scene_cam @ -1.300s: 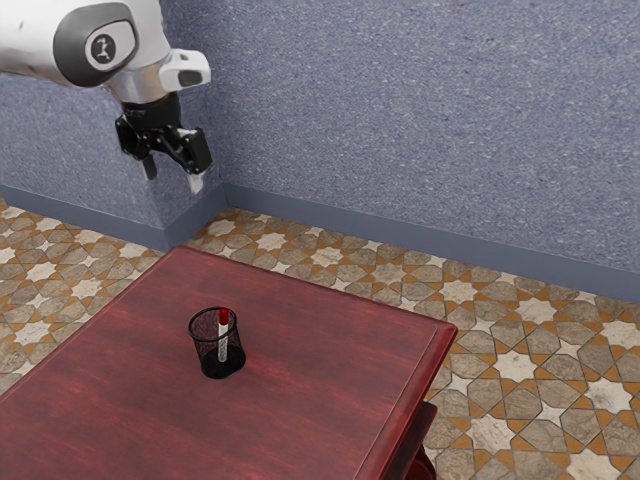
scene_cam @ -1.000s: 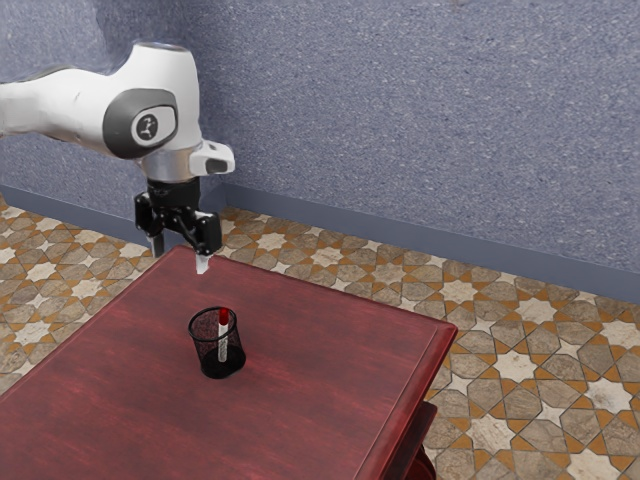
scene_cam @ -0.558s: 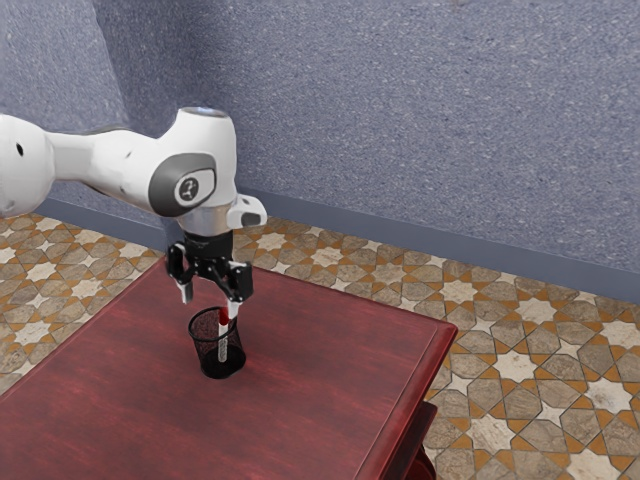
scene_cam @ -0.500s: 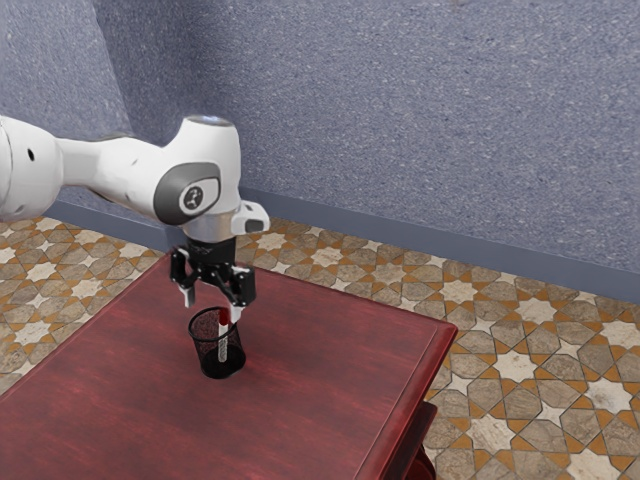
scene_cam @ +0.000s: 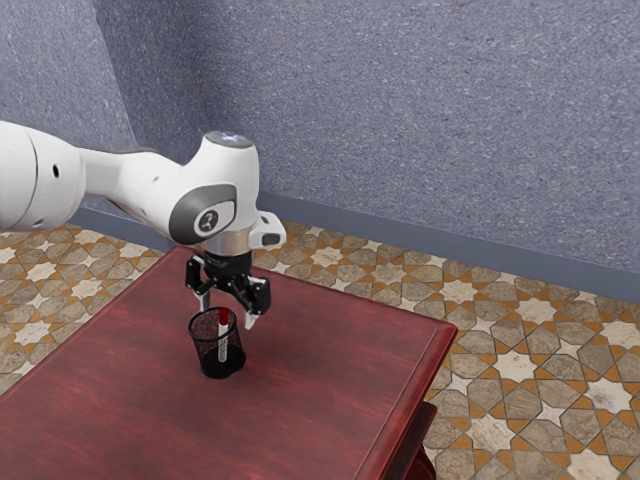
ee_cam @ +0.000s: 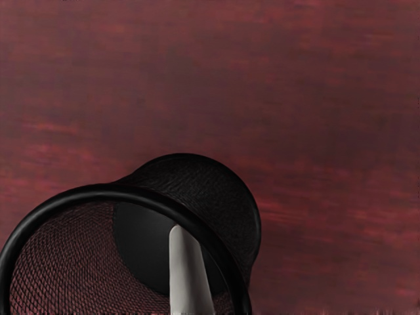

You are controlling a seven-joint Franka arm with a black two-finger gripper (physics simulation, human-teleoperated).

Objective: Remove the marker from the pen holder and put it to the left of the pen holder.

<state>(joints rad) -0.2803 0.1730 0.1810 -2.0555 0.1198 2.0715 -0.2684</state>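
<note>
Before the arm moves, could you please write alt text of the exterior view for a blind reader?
An open black tool hangs close to a black mesh pen holder, in which a white marker stands, red end up. The white arm reaches in from the exterior view's left over a red table.

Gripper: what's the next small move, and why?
Probably ease the gripper down slightly, fingers open, centering on the marker's red end. The marker stands in the pen holder, and in the exterior view the fingertips appear either side of that end, not gripping it.
</note>
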